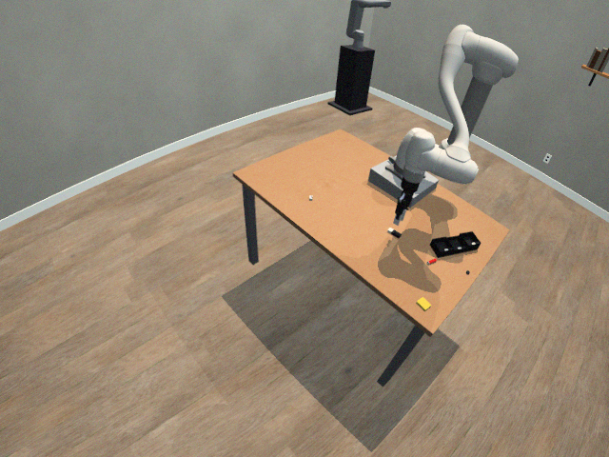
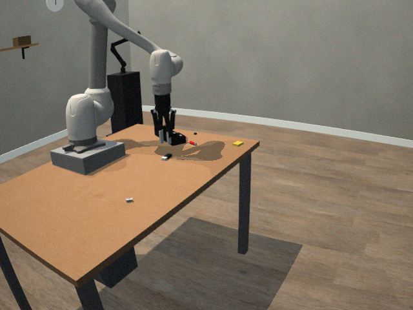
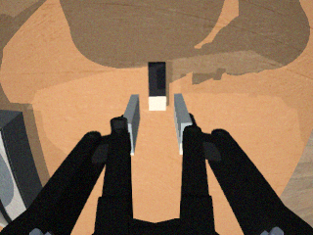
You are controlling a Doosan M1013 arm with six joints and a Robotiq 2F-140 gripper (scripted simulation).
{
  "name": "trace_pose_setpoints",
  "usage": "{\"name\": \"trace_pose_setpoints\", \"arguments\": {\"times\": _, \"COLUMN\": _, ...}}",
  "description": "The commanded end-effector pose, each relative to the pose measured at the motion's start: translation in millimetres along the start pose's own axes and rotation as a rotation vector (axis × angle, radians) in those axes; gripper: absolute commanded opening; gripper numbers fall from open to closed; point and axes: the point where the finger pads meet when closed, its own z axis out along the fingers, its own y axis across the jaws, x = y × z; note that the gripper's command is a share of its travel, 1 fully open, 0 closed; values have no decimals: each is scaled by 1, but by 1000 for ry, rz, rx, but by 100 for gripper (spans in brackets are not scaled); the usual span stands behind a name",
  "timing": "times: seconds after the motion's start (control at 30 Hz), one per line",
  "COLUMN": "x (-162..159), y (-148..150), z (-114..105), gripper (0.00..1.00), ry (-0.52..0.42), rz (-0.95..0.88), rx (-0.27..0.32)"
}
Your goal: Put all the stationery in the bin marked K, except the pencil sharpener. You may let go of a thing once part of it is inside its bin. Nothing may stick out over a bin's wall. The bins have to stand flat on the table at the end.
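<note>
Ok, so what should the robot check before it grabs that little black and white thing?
1. Gripper holds nothing: ok, only bare table shows between the fingers.
2. Gap wide enough for the black and white thing: ok, it looks narrower than the gap.
3. Lined up with it: ok, it lies just ahead of the fingertips.
4. Low enough to grab: not ok, the gripper hangs above the table.
5. Bins standing flat: ok.
6. Which bin is K: cannot tell.

The table carries bins, a yellow block and small items.
</note>
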Motion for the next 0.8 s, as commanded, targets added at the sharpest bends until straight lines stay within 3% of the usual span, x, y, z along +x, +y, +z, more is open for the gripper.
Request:
{"name": "trace_pose_setpoints", "arguments": {"times": 0.0, "x": 1, "y": -4, "z": 2, "gripper": 31, "ry": 1, "rz": 3, "rx": 3}}
{"name": "trace_pose_setpoints", "arguments": {"times": 0.77, "x": 1, "y": -1, "z": 5, "gripper": 31, "ry": 1, "rz": 3, "rx": 3}}
